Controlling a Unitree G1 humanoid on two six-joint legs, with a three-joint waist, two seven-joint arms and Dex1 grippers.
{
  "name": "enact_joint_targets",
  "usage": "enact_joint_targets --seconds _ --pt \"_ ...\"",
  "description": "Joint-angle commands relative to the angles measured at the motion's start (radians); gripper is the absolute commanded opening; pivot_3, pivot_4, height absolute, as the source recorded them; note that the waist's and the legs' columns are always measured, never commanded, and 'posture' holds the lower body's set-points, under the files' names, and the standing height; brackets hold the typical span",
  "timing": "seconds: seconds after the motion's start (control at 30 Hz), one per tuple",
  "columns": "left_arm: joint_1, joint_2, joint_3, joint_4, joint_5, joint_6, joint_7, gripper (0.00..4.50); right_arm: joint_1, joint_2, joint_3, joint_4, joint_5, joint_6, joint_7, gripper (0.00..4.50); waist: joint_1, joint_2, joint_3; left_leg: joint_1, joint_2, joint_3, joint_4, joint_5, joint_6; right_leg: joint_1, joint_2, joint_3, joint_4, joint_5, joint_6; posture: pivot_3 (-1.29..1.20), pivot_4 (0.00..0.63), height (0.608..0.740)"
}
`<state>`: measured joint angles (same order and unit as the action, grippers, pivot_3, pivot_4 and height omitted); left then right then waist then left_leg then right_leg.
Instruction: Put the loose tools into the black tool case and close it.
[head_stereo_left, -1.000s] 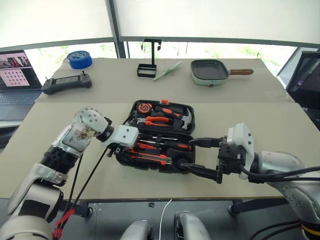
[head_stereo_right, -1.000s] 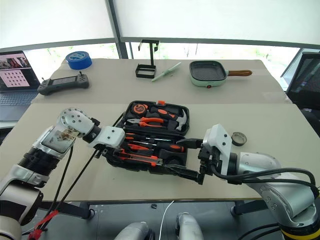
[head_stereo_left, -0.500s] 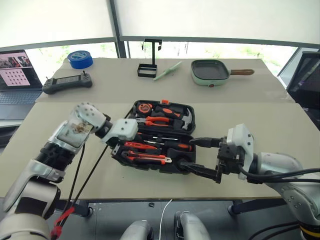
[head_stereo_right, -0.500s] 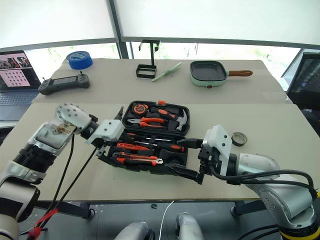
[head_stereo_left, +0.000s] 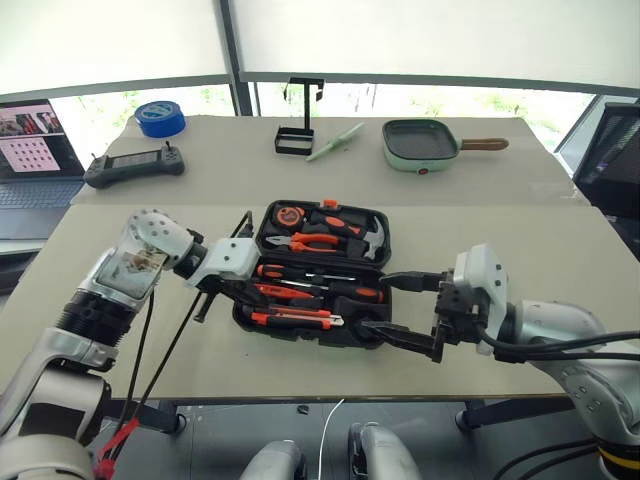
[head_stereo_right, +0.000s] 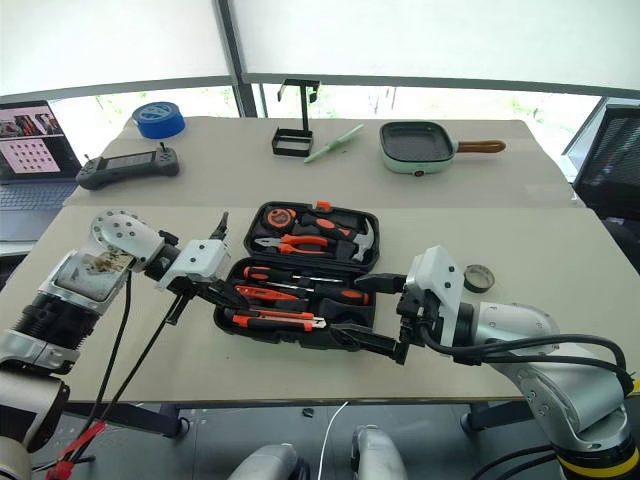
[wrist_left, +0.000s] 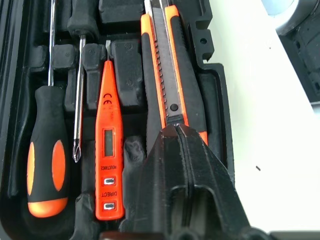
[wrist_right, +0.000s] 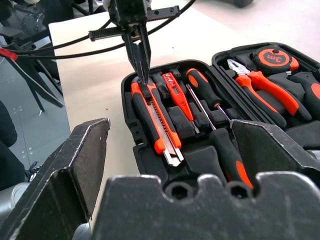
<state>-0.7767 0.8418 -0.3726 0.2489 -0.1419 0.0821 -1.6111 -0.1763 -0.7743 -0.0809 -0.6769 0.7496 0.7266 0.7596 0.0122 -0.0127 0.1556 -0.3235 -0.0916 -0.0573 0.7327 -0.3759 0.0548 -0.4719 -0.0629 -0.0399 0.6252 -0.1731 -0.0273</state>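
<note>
Black case (head_stereo_left: 320, 268) lies open mid-table, knife (wrist_left: 167, 70) and screwdrivers (wrist_left: 47, 170) seated inside. Left gripper (wrist_right: 141, 75), fingers pressed together, tips at knife's end, holding nothing. Right gripper (head_stereo_left: 400, 310) spread wide at case's near-right corner.

left claw (wrist_right: 141, 60) pinched closed and angled downward; right claw (head_stereo_left: 400, 311) spread wide, level.

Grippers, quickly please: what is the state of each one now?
Left gripper: shut, holding nothing, tips at the black-and-orange utility knife in the black plastic tool case.
Right gripper: open, holding nothing.
</note>
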Motion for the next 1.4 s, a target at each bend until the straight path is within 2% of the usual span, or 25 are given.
enact_joint_targets --seconds 0.03,0.17,0.27,0.33,0.47,0.53,0.67,0.73,1.03,1.17,1.4 --pt "0.016 0.019 -0.004 -0.021 0.048 -0.038 0.0 0.05 -0.009 0.003 -0.003 -0.015 -0.006 -0.025 0.001 4.5 0.0 0.0 0.0 0.0 0.0 0.0 0.0 0.0 0.0 0.0 0.0 0.0 0.0 0.0 0.0 0.0 0.15 0.74" --pt "0.067 0.017 -0.032 -0.042 0.108 -0.104 0.002 0.05 -0.011 0.006 0.0 -0.017 -0.008 -0.022 -0.005 4.5 0.0 0.0 0.0 0.0 0.0 0.0 0.0 0.0 0.0 0.0 0.0 0.0 0.0 0.0 0.0 0.0 0.15 0.74" --pt "0.089 0.012 -0.058 -0.021 0.197 -0.235 0.052 0.05 -0.014 0.009 0.003 -0.015 -0.011 -0.022 -0.007 4.5 0.003 0.001 -0.001 0.001 0.0 0.0 0.0 0.0 0.0 0.0 0.0 0.0 0.0 0.0 0.0 0.0 0.15 0.74" --pt "0.095 0.002 -0.058 -0.026 0.211 -0.243 0.066 0.05 -0.016 0.01 0.004 -0.013 -0.013 -0.021 -0.009 4.5 0.003 0.003 -0.002 0.002 0.0 0.0 0.0 0.0 0.0 0.002 0.0 0.0 0.0 0.0 0.0 0.0 0.15 0.74" --pt "0.066 -0.026 -0.031 -0.044 0.185 -0.175 0.067 0.05 -0.015 0.012 0.003 -0.015 -0.014 -0.019 -0.011 4.5 0.011 0.005 -0.003 0.007 0.0 0.0 0.0 -0.001 0.001 0.008 0.0 0.0 -0.001 0.0 0.0 0.0 0.15 0.74" --pt "0.027 -0.036 0.0 -0.068 0.126 -0.089 0.029 0.05 -0.013 0.012 0.0 -0.016 -0.012 -0.019 -0.011 4.5 0.014 0.005 -0.003 0.009 0.001 0.0 0.0 -0.002 0.003 0.011 0.0 0.0 -0.001 0.0 0.001 0.0 0.15 0.74" --pt "-0.041 -0.042 0.017 -0.122 -0.013 0.094 -0.003 0.05 -0.011 0.012 -0.001 -0.017 -0.011 -0.018 -0.012 4.5 0.013 0.004 -0.003 0.006 0.0 0.0 0.001 -0.003 0.005 0.009 0.001 0.0 -0.001 0.0 0.002 0.0 0.15 0.74" --pt "-0.067 -0.072 0.017 -0.122 -0.013 0.124 -0.003 0.05 -0.01 0.013 -0.001 -0.017 -0.011 -0.018 -0.012 4.5 0.01 0.004 -0.003 0.003 0.0 0.0 0.003 -0.003 0.005 0.006 0.001 0.0 0.0 0.0 0.003 0.0 0.15 0.74" --pt "-0.046 -0.16 -0.077 -0.04 0.135 -0.049 0.056 0.05 -0.012 0.012 -0.003 -0.024 -0.006 -0.013 -0.018 4.5 -0.001 0.004 -0.003 0.003 0.0 0.0 0.002 -0.003 0.004 0.005 0.001 0.0 -0.003 0.0 0.002 0.0 0.15 0.74" --pt "-0.031 -0.194 -0.136 0.029 0.259 -0.195 0.141 0.05 -0.006 0.011 -0.009 -0.032 0.002 -0.008 -0.026 4.5 0.006 0.004 -0.003 0.003 0.0 0.0 0.003 -0.003 0.004 0.006 0.0 0.001 -0.003 0.0 0.003 0.0 0.15 0.74" --pt "0.015 -0.201 -0.143 0.049 0.271 -0.244 0.151 0.05 0.013 0.011 -0.019 -0.049 0.014 -0.003 -0.039 4.5 0.021 0.005 -0.003 0.009 0.0 0.0 0.003 -0.003 0.005 0.012 0.0 0.001 -0.004 0.001 0.004 0.0 0.15 0.74"
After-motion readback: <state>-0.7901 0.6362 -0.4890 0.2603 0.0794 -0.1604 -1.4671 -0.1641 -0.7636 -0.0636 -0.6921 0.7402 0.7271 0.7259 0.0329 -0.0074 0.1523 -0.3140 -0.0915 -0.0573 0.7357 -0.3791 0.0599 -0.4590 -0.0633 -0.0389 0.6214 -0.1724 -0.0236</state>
